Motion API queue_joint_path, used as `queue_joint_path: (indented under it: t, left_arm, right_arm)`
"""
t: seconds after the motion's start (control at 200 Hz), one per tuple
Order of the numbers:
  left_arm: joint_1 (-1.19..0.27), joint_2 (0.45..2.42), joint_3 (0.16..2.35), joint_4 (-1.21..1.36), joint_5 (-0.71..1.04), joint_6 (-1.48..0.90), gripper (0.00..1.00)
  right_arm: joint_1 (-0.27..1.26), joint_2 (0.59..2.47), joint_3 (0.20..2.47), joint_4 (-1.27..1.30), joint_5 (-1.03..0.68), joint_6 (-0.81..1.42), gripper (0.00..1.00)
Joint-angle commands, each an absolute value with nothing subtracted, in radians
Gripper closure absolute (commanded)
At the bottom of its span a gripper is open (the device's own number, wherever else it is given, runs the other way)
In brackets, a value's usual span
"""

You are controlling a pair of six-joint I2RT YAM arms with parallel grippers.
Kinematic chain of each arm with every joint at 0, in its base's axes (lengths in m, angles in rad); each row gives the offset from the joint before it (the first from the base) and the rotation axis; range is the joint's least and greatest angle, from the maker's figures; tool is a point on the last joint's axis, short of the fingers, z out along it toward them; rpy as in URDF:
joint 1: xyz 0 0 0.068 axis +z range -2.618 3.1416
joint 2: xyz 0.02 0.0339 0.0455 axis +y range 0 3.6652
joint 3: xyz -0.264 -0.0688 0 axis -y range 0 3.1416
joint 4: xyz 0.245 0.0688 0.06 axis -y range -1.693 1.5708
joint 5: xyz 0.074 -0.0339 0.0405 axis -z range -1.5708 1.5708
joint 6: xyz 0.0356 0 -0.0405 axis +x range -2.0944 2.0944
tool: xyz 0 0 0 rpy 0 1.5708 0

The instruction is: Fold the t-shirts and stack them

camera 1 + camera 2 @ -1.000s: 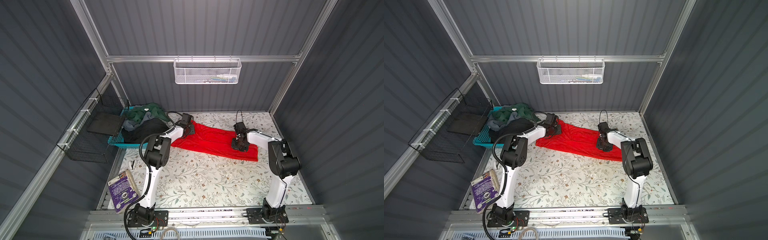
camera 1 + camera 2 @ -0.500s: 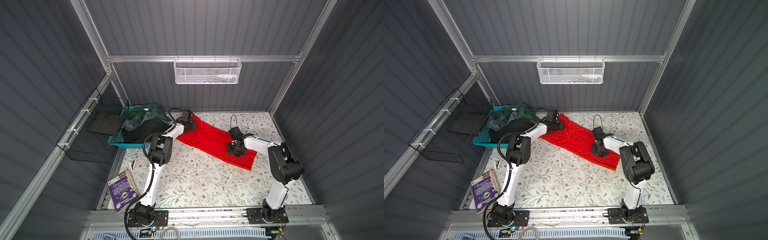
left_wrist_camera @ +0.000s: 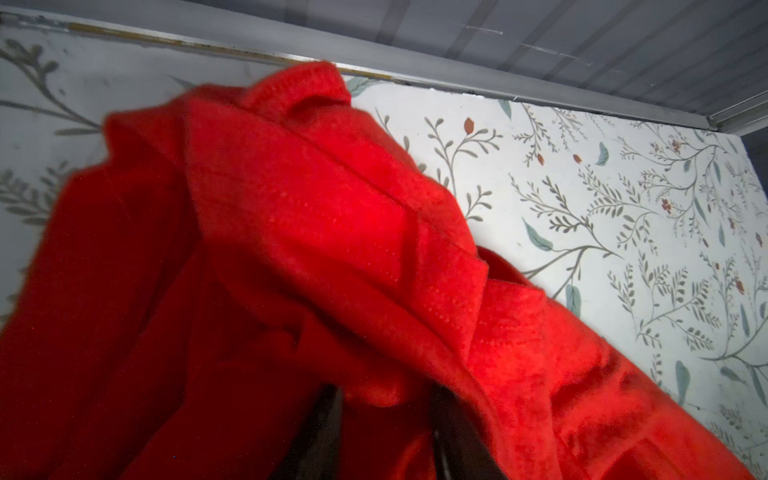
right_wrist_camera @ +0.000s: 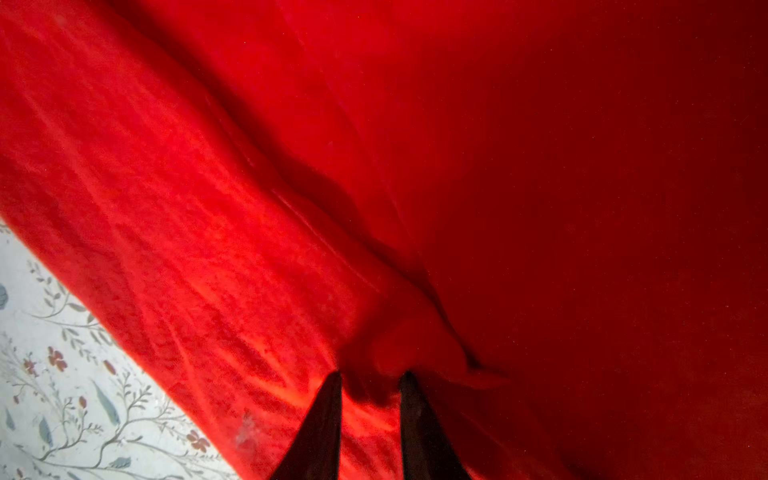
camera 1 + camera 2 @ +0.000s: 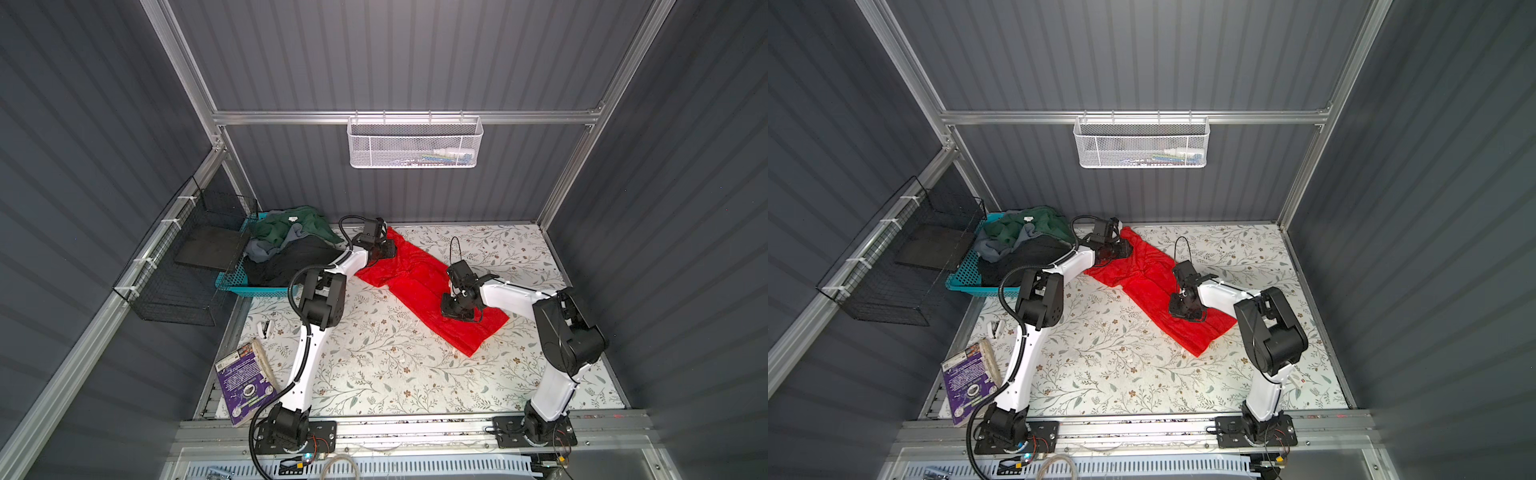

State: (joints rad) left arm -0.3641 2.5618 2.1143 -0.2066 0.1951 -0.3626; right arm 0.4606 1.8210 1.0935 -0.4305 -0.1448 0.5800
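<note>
Floral tabletop [image 5: 374,374] within grey walls: at ten o'clock a teal basket [image 5: 232,286] holds green, grey and black shirts [image 5: 291,226]. At twelve, the left gripper [image 5: 384,249] clamps one end of the red t-shirt [image 5: 415,282], which slants toward four o'clock. At three, the right gripper [image 5: 455,309] pinches a fold of it.

1 red t-shirt [image 5: 415,286], plain; heaped t-shirts [image 5: 291,226] dark green, grey, black; basket [image 5: 249,289] teal; worktop [image 5: 395,374] white, grey-green leafy sprigs, small rust flowers; book [image 5: 245,382] purple cover; wire rack [image 5: 178,299] black.
</note>
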Motion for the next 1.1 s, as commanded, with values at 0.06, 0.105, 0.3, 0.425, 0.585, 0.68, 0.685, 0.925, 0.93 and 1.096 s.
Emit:
queue_joint_path:
  t: [0.06, 0.105, 0.3, 0.425, 0.585, 0.68, 0.685, 0.925, 0.93, 1.096]
  left_arm:
    - [-0.329, 2.613, 2.139, -0.151, 0.285, -0.383, 0.56]
    - [-0.321, 2.627, 2.150, -0.143, 0.308, -0.393, 0.56]
    - [-0.311, 2.657, 2.193, -0.140, 0.322, -0.380, 0.55]
    - [-0.309, 2.674, 2.234, -0.153, 0.369, -0.363, 0.56]
    - [-0.308, 2.662, 2.239, -0.141, 0.362, -0.348, 0.52]
    - [-0.305, 2.666, 2.252, -0.129, 0.354, -0.359, 0.49]
    - [-0.305, 2.667, 2.254, -0.130, 0.354, -0.359, 0.49]
    - [-0.302, 2.679, 2.290, -0.108, 0.365, -0.360, 0.47]
    - [-0.302, 2.680, 2.291, -0.108, 0.366, -0.360, 0.47]
    - [-0.304, 2.692, 2.302, -0.101, 0.386, -0.380, 0.48]
  right_arm:
    - [0.493, 1.859, 1.067, -0.439, -0.222, 0.587, 0.73]
    - [0.496, 1.863, 1.065, -0.439, -0.229, 0.589, 0.73]
    - [0.517, 1.862, 1.057, -0.422, -0.264, 0.591, 0.73]
    - [0.535, 1.877, 1.070, -0.417, -0.295, 0.585, 0.73]
    - [0.548, 1.901, 1.092, -0.400, -0.470, 0.587, 0.74]
    - [0.556, 1.896, 1.105, -0.407, -0.504, 0.586, 0.73]
    - [0.556, 1.894, 1.106, -0.410, -0.502, 0.584, 0.73]
    - [0.559, 1.860, 1.125, -0.489, -0.437, 0.545, 0.71]
    - [0.559, 1.860, 1.125, -0.489, -0.437, 0.545, 0.71]
    - [0.574, 1.866, 1.095, -0.484, -0.427, 0.553, 0.71]
